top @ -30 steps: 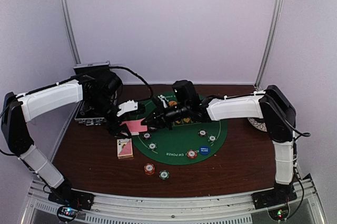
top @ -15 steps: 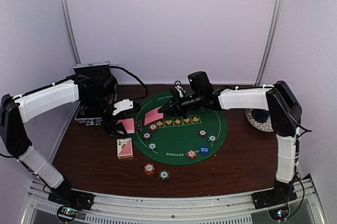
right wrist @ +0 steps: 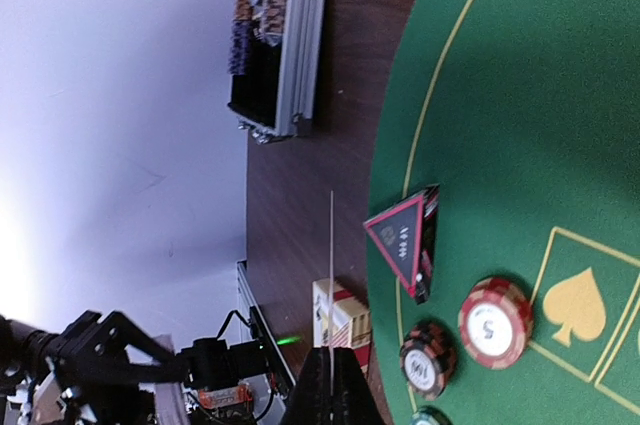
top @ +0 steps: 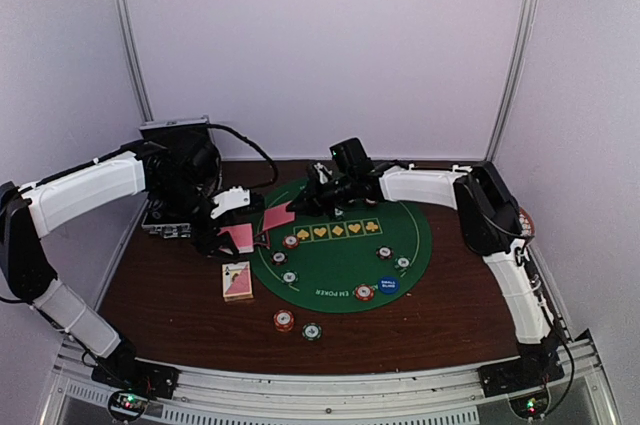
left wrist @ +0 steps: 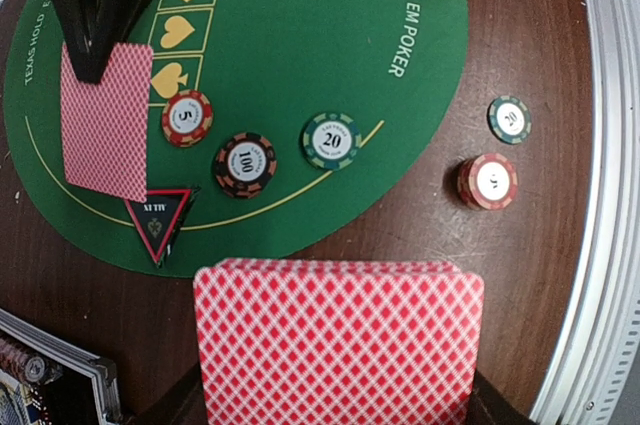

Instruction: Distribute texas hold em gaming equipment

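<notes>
My left gripper (top: 236, 236) is shut on a deck of pink-backed playing cards (left wrist: 338, 340), held above the table just left of the green mat (top: 345, 270). My right gripper (top: 300, 207) is shut on a single pink-backed card (left wrist: 105, 120), which hangs over the mat's far-left part. In the right wrist view that card (right wrist: 331, 275) shows edge-on, rising from the gripper (right wrist: 333, 373). A red triangle (left wrist: 160, 222) lies at the mat's rim below the card. Striped chips (left wrist: 187, 117) (left wrist: 244, 163) (left wrist: 331, 139) sit beside it. A blue marker disc (top: 388, 284) lies near the mat's front.
Two chips (top: 284, 320) (top: 312, 331) lie on the wood in front of the mat. A card box (top: 237, 281) rests left of the mat. The open black case (top: 170, 225) stands at the far left. The plate (top: 526, 222) peeks out behind the right arm.
My right gripper drew one card off the deck, carried it back over the mat, then shifted it slightly left. The left gripper and deck stayed in place.
</notes>
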Controlling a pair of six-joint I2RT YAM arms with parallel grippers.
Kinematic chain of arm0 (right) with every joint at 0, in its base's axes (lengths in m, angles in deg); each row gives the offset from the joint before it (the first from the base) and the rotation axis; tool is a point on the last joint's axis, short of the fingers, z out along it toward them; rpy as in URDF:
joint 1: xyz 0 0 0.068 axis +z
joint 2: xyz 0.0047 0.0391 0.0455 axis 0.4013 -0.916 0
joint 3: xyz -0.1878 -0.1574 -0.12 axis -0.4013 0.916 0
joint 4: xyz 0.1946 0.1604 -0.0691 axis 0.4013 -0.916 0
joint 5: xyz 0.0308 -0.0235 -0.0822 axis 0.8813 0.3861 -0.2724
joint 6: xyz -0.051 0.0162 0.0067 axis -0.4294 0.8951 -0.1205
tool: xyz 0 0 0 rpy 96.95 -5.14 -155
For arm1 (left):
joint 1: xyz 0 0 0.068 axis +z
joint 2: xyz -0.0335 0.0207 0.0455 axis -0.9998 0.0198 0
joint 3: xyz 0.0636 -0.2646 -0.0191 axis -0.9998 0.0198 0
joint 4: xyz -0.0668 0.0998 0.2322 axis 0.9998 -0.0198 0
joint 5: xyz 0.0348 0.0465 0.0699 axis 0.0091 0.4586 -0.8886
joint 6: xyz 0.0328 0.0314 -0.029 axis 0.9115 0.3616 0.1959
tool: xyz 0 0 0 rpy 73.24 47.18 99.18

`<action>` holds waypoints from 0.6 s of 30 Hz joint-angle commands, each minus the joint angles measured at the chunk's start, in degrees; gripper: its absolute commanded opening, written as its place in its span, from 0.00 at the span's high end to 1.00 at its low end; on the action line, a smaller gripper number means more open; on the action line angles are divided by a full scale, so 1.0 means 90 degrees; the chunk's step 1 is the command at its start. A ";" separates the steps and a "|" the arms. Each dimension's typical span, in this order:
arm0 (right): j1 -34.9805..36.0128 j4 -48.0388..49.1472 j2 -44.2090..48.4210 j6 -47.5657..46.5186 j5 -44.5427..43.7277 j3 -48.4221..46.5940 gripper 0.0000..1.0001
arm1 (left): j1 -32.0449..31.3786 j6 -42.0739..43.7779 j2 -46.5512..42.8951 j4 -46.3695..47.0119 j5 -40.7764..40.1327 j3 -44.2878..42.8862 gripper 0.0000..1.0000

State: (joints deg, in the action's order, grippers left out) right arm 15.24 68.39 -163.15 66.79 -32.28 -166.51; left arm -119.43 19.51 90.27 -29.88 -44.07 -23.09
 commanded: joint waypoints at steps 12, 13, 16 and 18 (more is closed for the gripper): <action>0.0288 -0.1391 -0.1813 -0.0578 -0.0825 -0.2747 0.87 | 0.0047 -0.0012 -0.0160 0.0000 0.0189 0.0064 0.73; 0.0288 -0.1510 -0.1789 -0.0676 -0.0893 -0.2750 0.84 | 0.0047 -0.0014 -0.0172 -0.0004 0.0192 0.0067 0.73; 0.0288 -0.1909 -0.1652 -0.1050 -0.1190 -0.2732 0.76 | 0.0047 -0.0014 -0.0173 -0.0003 0.0220 0.0065 0.73; 0.0288 -0.2152 -0.1536 -0.1274 -0.1382 -0.2704 0.67 | 0.0049 -0.0020 -0.0160 -0.0014 0.0233 0.0047 0.73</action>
State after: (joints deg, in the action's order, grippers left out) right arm 17.79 55.62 -178.80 60.65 -39.69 -189.87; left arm -119.43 19.49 90.27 -30.27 -43.87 -22.74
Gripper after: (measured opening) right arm 0.271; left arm 0.671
